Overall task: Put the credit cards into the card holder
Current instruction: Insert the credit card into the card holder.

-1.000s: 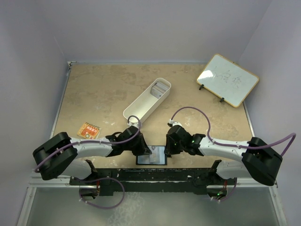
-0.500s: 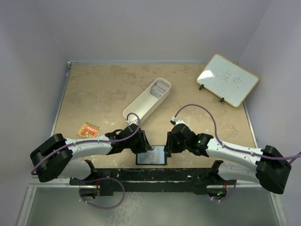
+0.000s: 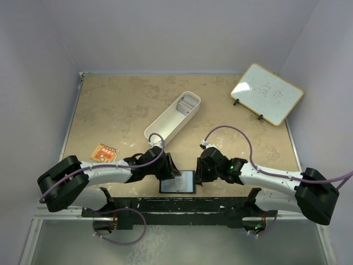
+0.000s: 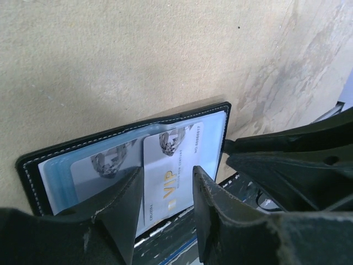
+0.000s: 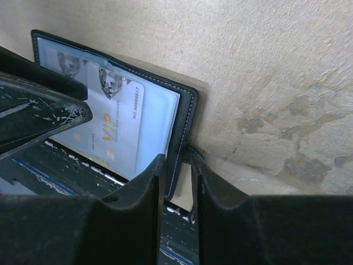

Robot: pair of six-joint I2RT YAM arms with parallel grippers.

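Open at the near edge of the counter (image 3: 121, 110), the card holder (image 3: 177, 182) carries a credit card (image 4: 172, 157) apparently half-sleeved. The left fingers (image 4: 118, 207) stand apart, empty, astride it. The right fingers (image 5: 138, 201) straddle the holder's rim, grip unclear. A square push should seat it.

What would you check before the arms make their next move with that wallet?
1. Card holder lying open: ok.
2. VIP card fully inside its pocket: not ok, part sticks out.
3. Left gripper open, fingers either side of the card: ok.
4. Right gripper gripping the holder's edge: cannot tell.
5. Spare cards waiting in the white tray: ok.
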